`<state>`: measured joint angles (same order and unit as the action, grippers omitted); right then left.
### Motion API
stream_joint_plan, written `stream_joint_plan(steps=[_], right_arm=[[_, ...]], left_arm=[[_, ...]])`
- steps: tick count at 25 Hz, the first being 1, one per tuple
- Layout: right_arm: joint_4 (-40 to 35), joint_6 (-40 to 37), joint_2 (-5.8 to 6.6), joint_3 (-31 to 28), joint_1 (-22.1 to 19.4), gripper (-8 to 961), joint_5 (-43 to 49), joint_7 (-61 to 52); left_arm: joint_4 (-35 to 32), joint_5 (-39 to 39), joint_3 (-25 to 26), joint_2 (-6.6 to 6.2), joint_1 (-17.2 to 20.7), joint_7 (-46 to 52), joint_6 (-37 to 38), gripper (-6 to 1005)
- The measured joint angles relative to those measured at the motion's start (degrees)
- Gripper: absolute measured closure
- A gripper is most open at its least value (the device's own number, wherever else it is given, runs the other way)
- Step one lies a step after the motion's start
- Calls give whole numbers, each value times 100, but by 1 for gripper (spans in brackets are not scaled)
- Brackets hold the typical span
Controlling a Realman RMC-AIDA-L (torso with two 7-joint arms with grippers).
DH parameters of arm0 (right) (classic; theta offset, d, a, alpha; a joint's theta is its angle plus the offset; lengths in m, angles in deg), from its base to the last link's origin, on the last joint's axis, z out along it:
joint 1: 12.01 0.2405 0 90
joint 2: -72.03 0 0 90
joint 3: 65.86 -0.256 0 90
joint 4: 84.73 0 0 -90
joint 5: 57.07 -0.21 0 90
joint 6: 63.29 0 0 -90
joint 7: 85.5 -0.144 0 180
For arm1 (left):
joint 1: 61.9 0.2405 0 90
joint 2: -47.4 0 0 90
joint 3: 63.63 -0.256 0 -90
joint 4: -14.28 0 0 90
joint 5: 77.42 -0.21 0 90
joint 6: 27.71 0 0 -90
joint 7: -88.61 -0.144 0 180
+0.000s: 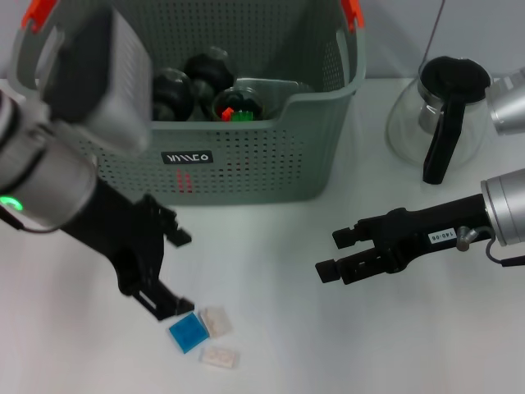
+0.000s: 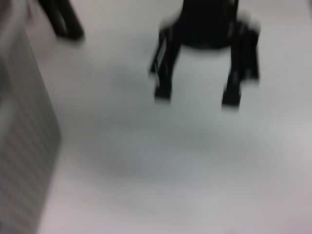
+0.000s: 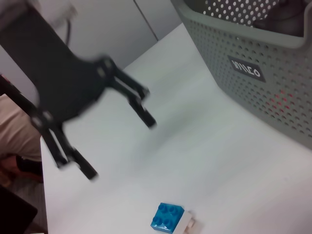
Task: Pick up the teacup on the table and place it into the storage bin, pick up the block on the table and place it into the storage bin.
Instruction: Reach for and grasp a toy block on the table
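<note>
From my head, the grey-green perforated plastic storage bin (image 1: 246, 164) holds dark round items and a clear teacup (image 1: 238, 105). My left gripper (image 1: 176, 275) hangs spread wide and empty in the air near the blue block (image 1: 187, 332) on the white table (image 1: 328, 345); my right gripper (image 1: 338, 253) hovers open, empty.

Left wrist: my fingers (image 2: 163, 78) stand apart over bare table.

Right wrist: block (image 3: 167, 217) lies near the bin (image 3: 253, 73).
</note>
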<state>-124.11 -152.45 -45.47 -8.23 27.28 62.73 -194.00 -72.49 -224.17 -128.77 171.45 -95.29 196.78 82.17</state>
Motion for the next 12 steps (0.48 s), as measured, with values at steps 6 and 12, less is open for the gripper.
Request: stream_joint_plan(steps=[6, 12], right_arm=[[4, 19, -1, -13, 0, 23, 0, -49], [9, 60, 1, 2, 41, 23, -1, -96]], left_arm=[[317, -669, -1135, 26, 78, 854, -601, 80], [605, -780, -1596, 45, 71, 1365, -925, 81]])
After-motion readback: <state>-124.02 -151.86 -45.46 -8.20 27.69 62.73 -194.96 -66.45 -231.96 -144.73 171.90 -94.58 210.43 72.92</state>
